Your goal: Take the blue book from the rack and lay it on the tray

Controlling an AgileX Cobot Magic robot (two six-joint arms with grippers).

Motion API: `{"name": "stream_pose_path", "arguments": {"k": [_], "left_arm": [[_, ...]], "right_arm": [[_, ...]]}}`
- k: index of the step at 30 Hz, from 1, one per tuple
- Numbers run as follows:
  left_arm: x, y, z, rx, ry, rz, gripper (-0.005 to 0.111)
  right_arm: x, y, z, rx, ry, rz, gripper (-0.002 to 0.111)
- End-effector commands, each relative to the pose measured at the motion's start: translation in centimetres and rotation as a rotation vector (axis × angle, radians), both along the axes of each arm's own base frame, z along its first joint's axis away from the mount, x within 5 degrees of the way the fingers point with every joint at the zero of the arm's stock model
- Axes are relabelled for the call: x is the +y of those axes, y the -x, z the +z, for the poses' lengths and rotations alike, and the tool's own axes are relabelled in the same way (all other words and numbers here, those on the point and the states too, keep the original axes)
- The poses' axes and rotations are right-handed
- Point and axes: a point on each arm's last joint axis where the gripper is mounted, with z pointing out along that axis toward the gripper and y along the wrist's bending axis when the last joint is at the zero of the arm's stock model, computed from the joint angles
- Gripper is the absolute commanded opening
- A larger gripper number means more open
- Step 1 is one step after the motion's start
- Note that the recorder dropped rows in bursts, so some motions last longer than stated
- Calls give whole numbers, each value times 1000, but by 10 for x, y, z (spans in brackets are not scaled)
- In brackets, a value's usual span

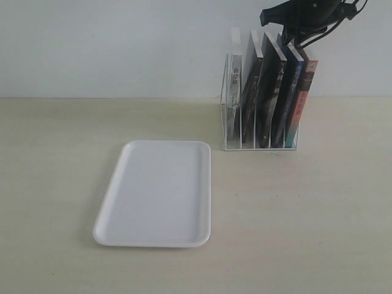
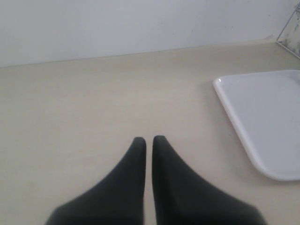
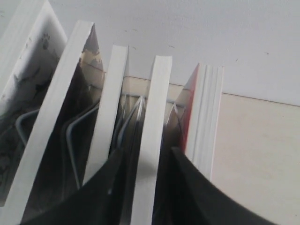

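Right end effector [image 3: 147, 154] is over the rack [image 1: 222, 116], fingers [image 3: 197, 192] straddling the top edge of the blue book [image 1: 290, 101]. The gap on each side is narrow. I can't tell whether it's clamped or just close. The book is upright in the fourth slot from the left, between a black-spined book [image 1: 269, 92] and the red-and-teal one [image 1: 304, 98]. Tray [image 1: 156, 193] sits on the table [image 1: 318, 214], in front and left of the rack, well apart from it. Left end effector [image 2: 149, 140] is over bare table beside the tray, fingers nearly together, holding nothing.
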Motion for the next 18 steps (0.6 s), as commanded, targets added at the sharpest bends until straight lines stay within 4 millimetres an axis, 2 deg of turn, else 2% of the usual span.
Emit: {"name": "stream_pose_path", "arguments": {"k": [1,7,14,16,17,18], "left_arm": [[0,0,3,-22,-1,1,5],[0,0,3,-22,-1,1,5],[0,0,3,-22,-1,1,5],[0,0,3,-22,-1,1,5],[0,0,3,-22,-1,1,5],[0,0,3,-22,-1,1,5]], "right_arm": [[0,-1,-3,8,14,5,30],[1,-6,-23,63,26,5,30],[1,-6,-32,104,35,5,29],[1,-5,-33,115,37,5,23],[1,-5,-33,116,37,5,16],[1,-5,-33,116,37,5,4]]}}
